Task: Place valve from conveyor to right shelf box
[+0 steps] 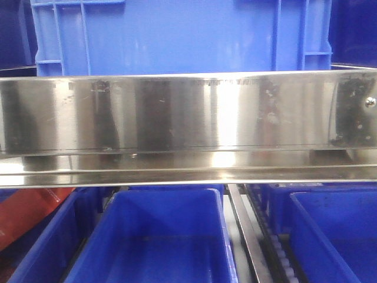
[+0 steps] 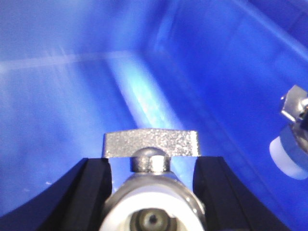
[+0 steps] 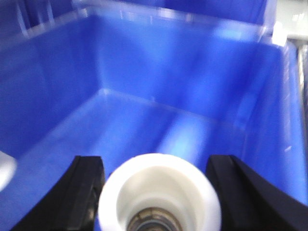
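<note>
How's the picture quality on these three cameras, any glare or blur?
Front view: fairly sharp, but strong glare bands on the steel rail. Left wrist view: the valve is crisp, a glare streak runs down the blue box wall, and the second valve at the right edge is soft. Right wrist view: blurred throughout; the white valve cap is washed out.

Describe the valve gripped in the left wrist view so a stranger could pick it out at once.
Find the deep blue plastic box that fills the left wrist view. Low at centre, between the black fingers of the left tool, sits the silver metal valve. Unlike the second valve cut off at the right edge, it shows a flat, rough-cast handle bar over a domed nut.
</note>
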Controlling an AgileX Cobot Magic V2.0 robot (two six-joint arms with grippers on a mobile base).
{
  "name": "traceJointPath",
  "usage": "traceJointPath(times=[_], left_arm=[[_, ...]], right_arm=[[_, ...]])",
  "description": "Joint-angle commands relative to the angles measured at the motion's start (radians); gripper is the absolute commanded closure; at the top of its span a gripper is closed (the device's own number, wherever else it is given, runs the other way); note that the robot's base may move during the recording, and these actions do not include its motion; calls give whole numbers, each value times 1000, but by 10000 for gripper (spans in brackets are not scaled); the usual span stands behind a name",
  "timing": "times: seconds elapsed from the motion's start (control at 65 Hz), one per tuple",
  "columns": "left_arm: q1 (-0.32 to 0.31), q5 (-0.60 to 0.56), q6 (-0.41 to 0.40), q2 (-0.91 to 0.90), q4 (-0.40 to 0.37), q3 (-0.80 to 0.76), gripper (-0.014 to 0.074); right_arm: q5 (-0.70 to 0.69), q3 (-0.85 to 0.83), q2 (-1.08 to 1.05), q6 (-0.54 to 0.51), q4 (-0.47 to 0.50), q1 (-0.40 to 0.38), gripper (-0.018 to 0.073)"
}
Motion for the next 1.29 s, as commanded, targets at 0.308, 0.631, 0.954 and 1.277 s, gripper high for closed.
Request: traceJointPath(times=[0.308, 0.631, 0.954, 1.277], left_arm=[[-44, -88, 30, 11, -21, -17, 305], [-46, -92, 38, 11, -21, -19, 204], [-48, -94, 109, -38, -19, -19, 472], [-50, -83, 119, -72, -11, -19, 707]], right_arm=[[-88, -20, 19, -7, 6, 2, 288], [-90, -24, 13, -7, 6, 2, 155], [-89, -33, -60, -7, 6, 2, 447], [-8, -33, -91, -7, 6, 2, 721]])
